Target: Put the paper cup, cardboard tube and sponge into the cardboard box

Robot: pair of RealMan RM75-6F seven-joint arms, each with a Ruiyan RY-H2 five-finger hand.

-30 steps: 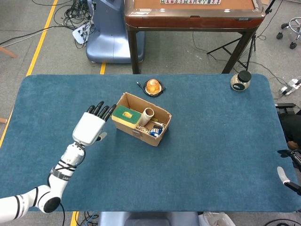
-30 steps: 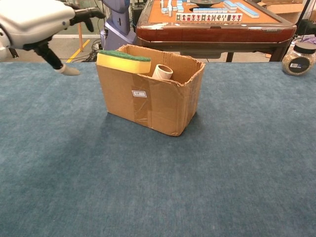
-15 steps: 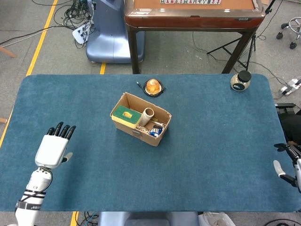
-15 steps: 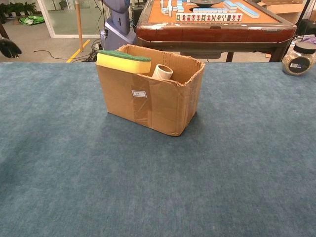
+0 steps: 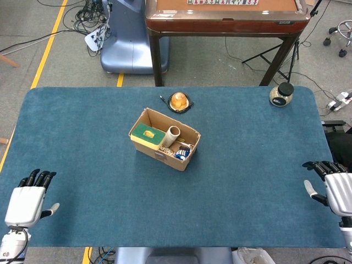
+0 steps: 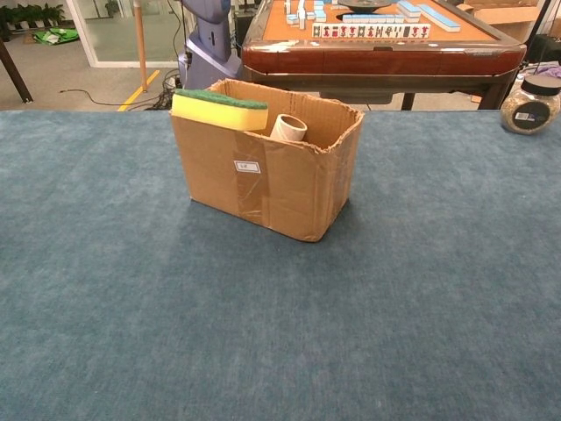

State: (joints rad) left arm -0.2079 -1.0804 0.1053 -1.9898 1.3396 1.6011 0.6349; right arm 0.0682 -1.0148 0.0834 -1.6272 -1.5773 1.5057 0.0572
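Note:
The cardboard box [image 5: 165,139] [image 6: 272,175] stands near the middle of the blue table. A yellow-and-green sponge [image 5: 147,133] [image 6: 219,109] lies on its left end, sticking up over the rim. The cardboard tube [image 5: 172,135] [image 6: 287,128] leans upright inside beside it. A paper cup with blue print [image 5: 183,152] lies in the right end, seen only from the head view. My left hand [image 5: 26,202] is at the table's near left corner, open and holding nothing. At the near right edge my right hand [image 5: 334,190] is open too. Neither hand shows in the chest view.
An orange ball in a black ring [image 5: 179,101] lies behind the box. A glass jar with a black lid [image 5: 281,94] [image 6: 529,104] stands at the far right corner. A brown game table [image 5: 225,16] stands beyond the table's far edge.
My left hand has drawn back from beside the box to the near left corner. My right hand has come up further into view at the right edge. The box and its contents are unchanged.

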